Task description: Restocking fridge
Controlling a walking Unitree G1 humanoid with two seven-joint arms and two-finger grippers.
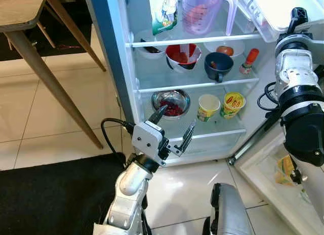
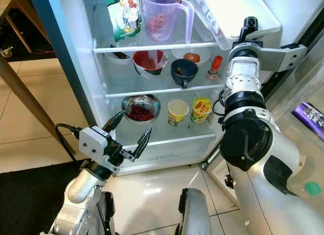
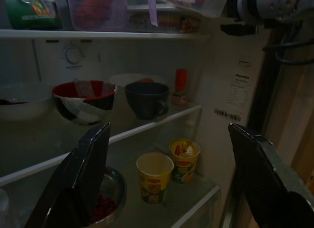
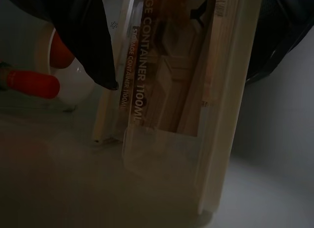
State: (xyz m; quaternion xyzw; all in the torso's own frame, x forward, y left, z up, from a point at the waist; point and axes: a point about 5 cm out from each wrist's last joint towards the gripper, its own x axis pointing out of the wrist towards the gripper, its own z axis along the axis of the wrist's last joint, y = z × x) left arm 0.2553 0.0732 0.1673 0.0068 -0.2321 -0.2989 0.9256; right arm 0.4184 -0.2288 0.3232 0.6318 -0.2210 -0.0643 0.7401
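Right gripper [image 2: 246, 23] grips the clear storage container [image 1: 273, 12] at the fridge's top shelf edge.
It should slide in level, past the jug [image 1: 205, 11]; left gripper [image 1: 173, 124] waits open.

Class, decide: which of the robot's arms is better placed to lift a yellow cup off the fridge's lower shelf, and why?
Left. The left gripper hovers open just before the lower shelf holding the yellow cups; the right gripper is up at the clear storage container.

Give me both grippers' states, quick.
Left gripper: open, empty, in front of the lower fridge shelf.
Right gripper: raised at the clear storage container on the top shelf; grip cannot be told.
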